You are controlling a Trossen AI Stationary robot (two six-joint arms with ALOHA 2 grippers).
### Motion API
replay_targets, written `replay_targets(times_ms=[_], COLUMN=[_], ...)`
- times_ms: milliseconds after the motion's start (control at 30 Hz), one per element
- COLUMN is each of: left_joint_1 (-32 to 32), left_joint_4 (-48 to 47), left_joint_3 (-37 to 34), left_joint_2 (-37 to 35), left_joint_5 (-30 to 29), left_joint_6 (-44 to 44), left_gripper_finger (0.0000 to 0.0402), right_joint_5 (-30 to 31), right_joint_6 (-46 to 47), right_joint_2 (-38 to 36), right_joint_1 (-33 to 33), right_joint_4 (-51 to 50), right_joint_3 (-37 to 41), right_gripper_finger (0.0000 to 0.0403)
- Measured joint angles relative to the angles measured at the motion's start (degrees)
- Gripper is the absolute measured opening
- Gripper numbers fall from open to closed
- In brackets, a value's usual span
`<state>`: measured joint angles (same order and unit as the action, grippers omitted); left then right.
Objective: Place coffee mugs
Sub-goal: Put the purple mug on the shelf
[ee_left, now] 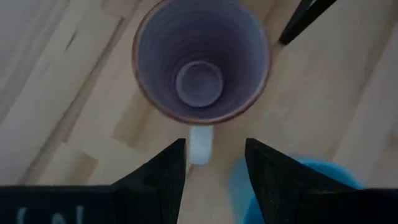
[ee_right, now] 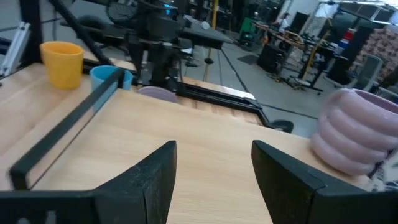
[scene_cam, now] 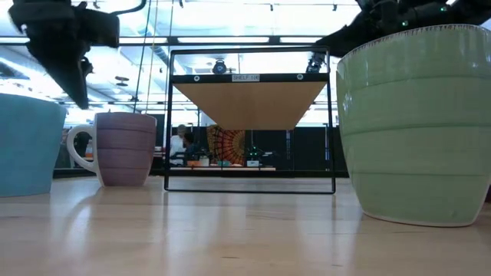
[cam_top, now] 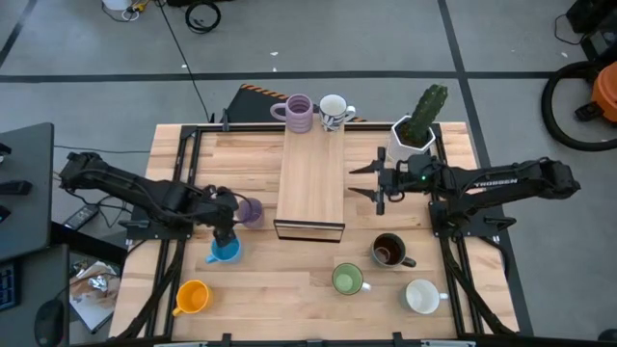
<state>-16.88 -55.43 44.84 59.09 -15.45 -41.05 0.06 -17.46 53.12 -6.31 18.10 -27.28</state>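
Table [cam_top: 308, 294] first: from my overhead feed it is a pale wooden top, and a raised wooden shelf [cam_top: 311, 178] on a black frame stands at its middle. On the shelf's far end I see a lilac mug [cam_top: 298, 113] and a white mug [cam_top: 334, 111] side by side. A white planter [cam_top: 413, 138] with a cactus stands just right of the shelf, near the far edge.

My left arm reaches in from the left, and its left gripper [ee_left: 211, 163] hovers directly above the second lilac mug [cam_top: 250, 211], which stands upright on the table just left of the shelf's near corner. In the wrist feed the fingers are spread apart with nothing between them, the mug's pale handle [ee_left: 200, 144] showing in the gap; I think they are above the rim, though height is hard to judge. The blue mug [cam_top: 224, 251] sits just beside that lilac one, on its near side.

My right arm waits to the right of the shelf, right gripper [ee_right: 213, 160] pointing at it, fingers apart and empty.

Nearer the front edge stand the orange mug [cam_top: 192, 297], the green mug [cam_top: 348, 280], the dark brown mug [cam_top: 389, 250] and another white mug [cam_top: 422, 296], all upright and apart.
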Motion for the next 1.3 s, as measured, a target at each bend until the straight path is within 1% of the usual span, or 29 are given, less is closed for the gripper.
replay_targets(times_ms=[100,233,400,500,900,1100,1167,1300], left_joint_1=[0.0,0.0,0.04,0.04,0.07,0.51,1.01,2.59], left_joint_4=[-1.81,-1.19,1.84,3.21,3.49,5.47,5.29,5.38], left_joint_3=[-0.03,-1.26,-3.16,-3.28,-3.28,-3.28,-3.28,-3.28], left_joint_2=[1.09,0.99,1.01,1.01,1.04,4.61,6.42,9.15], left_joint_5=[-0.01,-0.65,-1.39,-2.91,-3.41,-2.6,-2.04,-1.7], left_joint_6=[2.62,4.67,4.02,3.95,-0.75,-1.3,-0.42,0.17], left_gripper_finger=[0.0172,0.0171,0.0171,0.0171,0.0171,0.0172,0.0171,0.0172], right_joint_5=[0.97,1.99,1.96,1.92,1.39,0.81,-0.2,-0.29], right_joint_6=[-0.3,-0.32,-0.12,-0.1,0.36,0.51,0.51,0.51], right_joint_2=[0.01,0.02,0.07,0.07,0.09,0.11,0.15,0.17], right_joint_1=[0.89,1.4,1.5,1.69,1.82,1.82,1.84,1.84], right_joint_4=[0.32,0.39,0.75,0.8,1.28,1.56,1.87,2.28], right_joint_3=[0.43,0.43,0.43,0.43,0.43,0.43,0.43,0.43], right_gripper_finger=[0.0215,0.0215,0.0215,0.0215,0.0215,0.0215,0.0215,0.0215])
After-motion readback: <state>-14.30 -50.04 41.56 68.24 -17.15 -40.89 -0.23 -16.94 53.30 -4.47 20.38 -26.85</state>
